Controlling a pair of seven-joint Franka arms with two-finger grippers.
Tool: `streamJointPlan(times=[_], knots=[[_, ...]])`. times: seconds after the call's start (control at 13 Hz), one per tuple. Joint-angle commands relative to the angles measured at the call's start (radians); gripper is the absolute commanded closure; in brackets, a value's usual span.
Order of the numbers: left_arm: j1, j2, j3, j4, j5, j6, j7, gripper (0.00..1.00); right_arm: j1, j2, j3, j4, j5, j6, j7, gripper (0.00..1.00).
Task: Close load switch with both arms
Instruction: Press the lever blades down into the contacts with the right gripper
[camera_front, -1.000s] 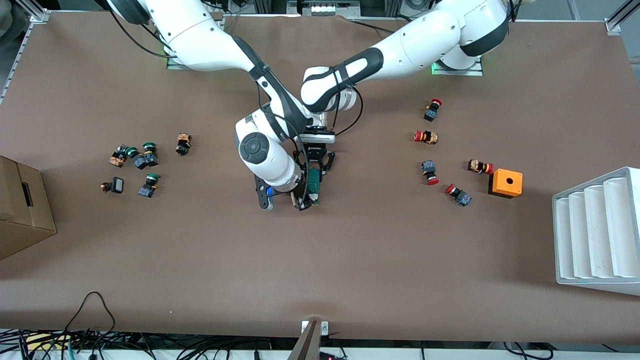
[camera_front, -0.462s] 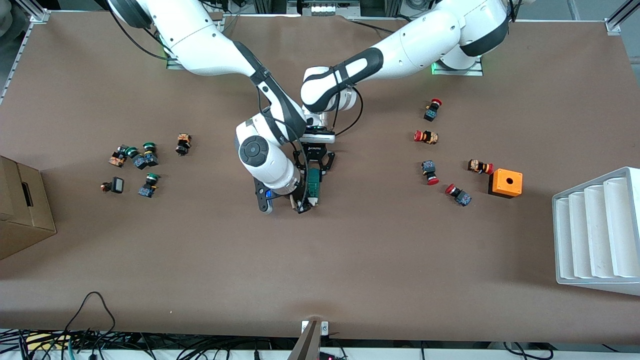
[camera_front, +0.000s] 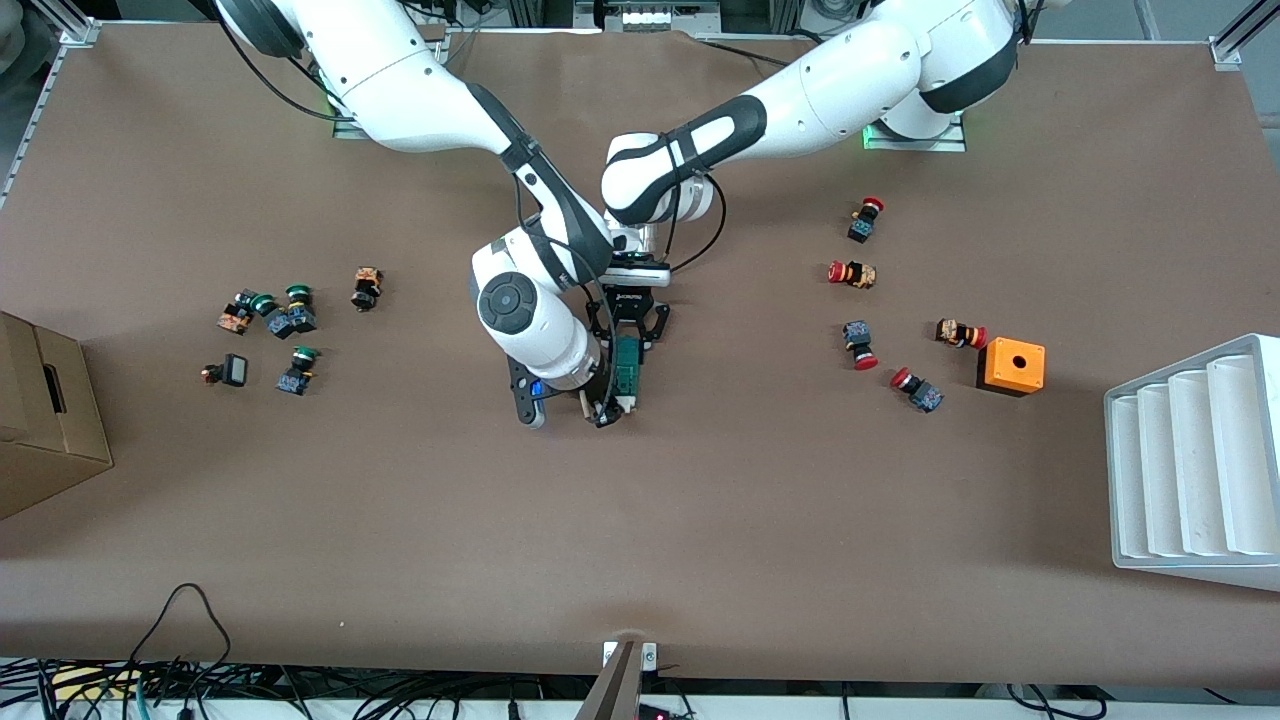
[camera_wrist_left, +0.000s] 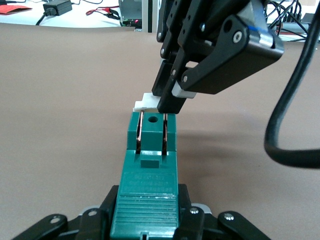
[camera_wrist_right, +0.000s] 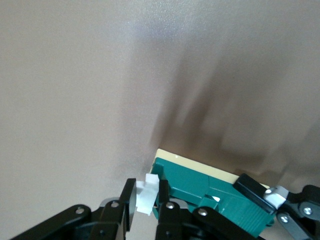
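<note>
Gripping the load switch (camera_wrist_left: 147, 172) body, the left gripper (camera_wrist_left: 145, 220) jaws clamp; right gripper (camera_wrist_right: 146, 200) jaws pinch its white tab (camera_wrist_right: 146, 196).

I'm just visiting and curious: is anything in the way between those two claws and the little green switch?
Nothing visible. The left gripper already clamps one end of the load switch, and the right gripper is closed on its white tab.
</note>
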Motion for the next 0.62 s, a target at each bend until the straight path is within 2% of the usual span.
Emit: streamJointPlan(times=[0.0,0.54], knots=[[-0.006,0.044,0.001,0.044,0.06,0.025,-0.017,0.71,0.006,0.05,-0.004,0.018,-0.026,0.027,-0.005,0.83],[-0.006,0.046,0.001,0.044,0.06,0.024,-0.017,0.7,0.004,0.061,-0.004,0.018,-0.026,0.036,-0.002,0.93]])
